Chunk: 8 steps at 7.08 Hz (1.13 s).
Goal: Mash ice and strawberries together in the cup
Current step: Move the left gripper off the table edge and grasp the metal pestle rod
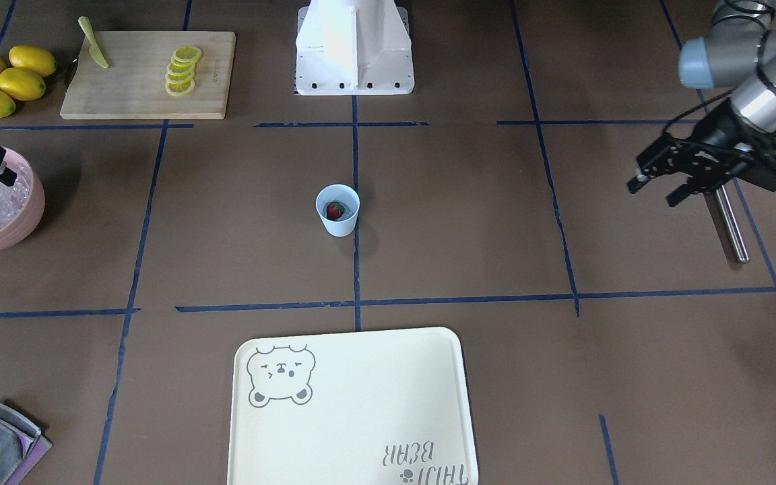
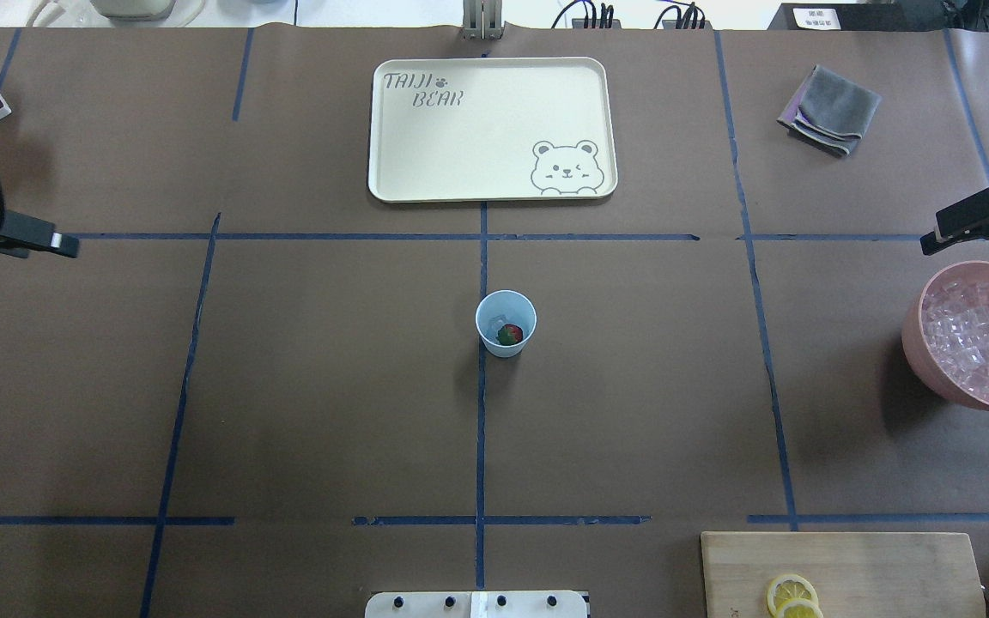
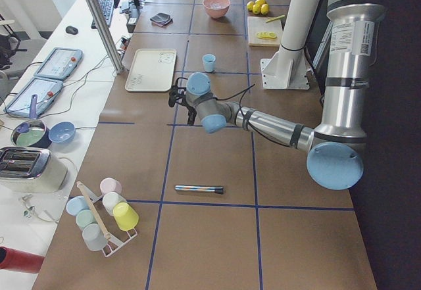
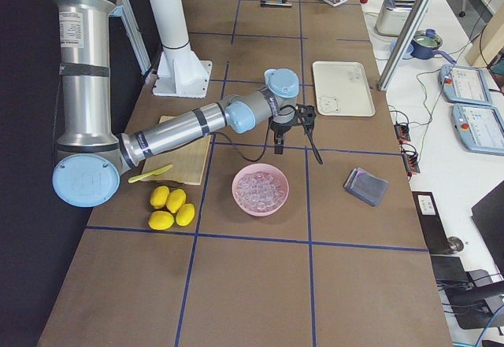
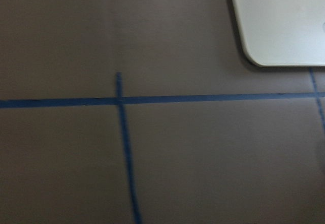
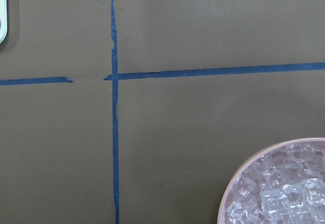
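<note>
"What stood on that brown table (image 2: 288,386) with the blue tape?"

"Both pincers hung spread and empty. The left gripper (image 1: 651,194) was at the front view's right edge, over a metal rod (image 1: 731,225). The right gripper (image 2: 961,253) was beside the pink bowl (image 2: 913,343) of ice (image 2: 975,343). At mid-frame, the cup (image 2: 506,311) held the strawberry (image 2: 509,335), unmashed, I'd judge."

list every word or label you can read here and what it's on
"TAIJI BEAR": printed on the cream tray, next to a paw mark.
Small stamp on the cutting board: too small to read.
Sticker on the left arm: too small to read.
</note>
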Available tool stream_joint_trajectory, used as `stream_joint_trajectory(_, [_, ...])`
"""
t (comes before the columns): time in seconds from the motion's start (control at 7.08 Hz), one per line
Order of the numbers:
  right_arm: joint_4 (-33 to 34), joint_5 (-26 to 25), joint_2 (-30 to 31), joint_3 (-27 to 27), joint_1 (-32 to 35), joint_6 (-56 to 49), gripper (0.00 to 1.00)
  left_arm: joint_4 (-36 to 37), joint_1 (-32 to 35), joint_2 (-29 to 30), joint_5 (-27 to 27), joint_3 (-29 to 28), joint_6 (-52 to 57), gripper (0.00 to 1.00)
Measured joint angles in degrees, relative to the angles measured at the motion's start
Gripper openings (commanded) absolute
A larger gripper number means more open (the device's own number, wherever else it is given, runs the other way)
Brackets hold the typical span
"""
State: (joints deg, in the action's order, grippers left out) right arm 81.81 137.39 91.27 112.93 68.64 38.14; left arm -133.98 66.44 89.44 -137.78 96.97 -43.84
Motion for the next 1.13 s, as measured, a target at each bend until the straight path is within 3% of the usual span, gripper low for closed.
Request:
stream_joint_trajectory(0.28, [-0.1, 0.0, 0.2, 0.2, 0.0, 0.0, 1.00, 9.2, 6.5, -0.3, -2.7, -8.7, 17.0, 0.86])
stream_joint_trajectory(0.57, [-0.2, 0.0, 0.5, 0.5, 0.0, 0.0, 1.00, 25.3, 7.3, 2.8, -2.9, -11.1, 24.9, 0.83])
stream_joint_trajectory(0.71, [-0.2, 0.0, 0.6, 0.6, 0.0, 0.0, 1.00, 29.6, 7.1, 3.9, -2.3, -12.7, 27.4, 0.83])
stream_joint_trajectory(1.13, [-0.3, 0.0, 1.0, 0.9, 0.0, 0.0, 1.00, 32.5, 6.4, 7.4, 1.5, -20.8, 33.2, 0.83])
